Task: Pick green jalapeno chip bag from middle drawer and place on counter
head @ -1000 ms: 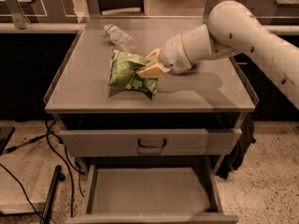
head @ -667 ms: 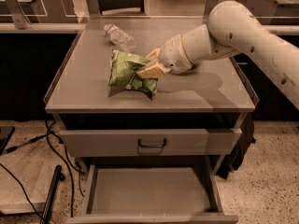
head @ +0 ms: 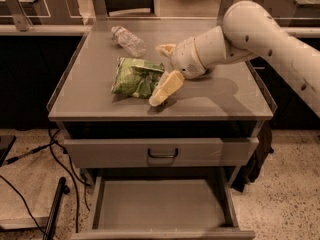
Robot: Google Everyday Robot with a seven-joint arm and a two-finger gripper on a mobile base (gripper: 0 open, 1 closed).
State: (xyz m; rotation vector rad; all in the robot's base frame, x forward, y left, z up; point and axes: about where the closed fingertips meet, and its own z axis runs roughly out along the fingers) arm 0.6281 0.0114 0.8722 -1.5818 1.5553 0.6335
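The green jalapeno chip bag (head: 134, 77) lies flat on the grey counter (head: 220, 101), left of centre. My gripper (head: 164, 69) is at the bag's right edge with its fingers spread wide. One finger (head: 167, 87) rests low by the bag's front right corner and the other sits behind it. The gripper holds nothing. The middle drawer (head: 160, 204) is pulled out below, its grey floor bare.
A clear plastic bottle (head: 128, 40) lies on its side at the back left of the counter. A closed drawer panel with a black bar handle (head: 162, 154) sits above the open drawer. Cables (head: 35, 154) run over the floor at left.
The gripper was shut on the bag's right end. Its fingers are now spread apart and the bag lies free on the counter.
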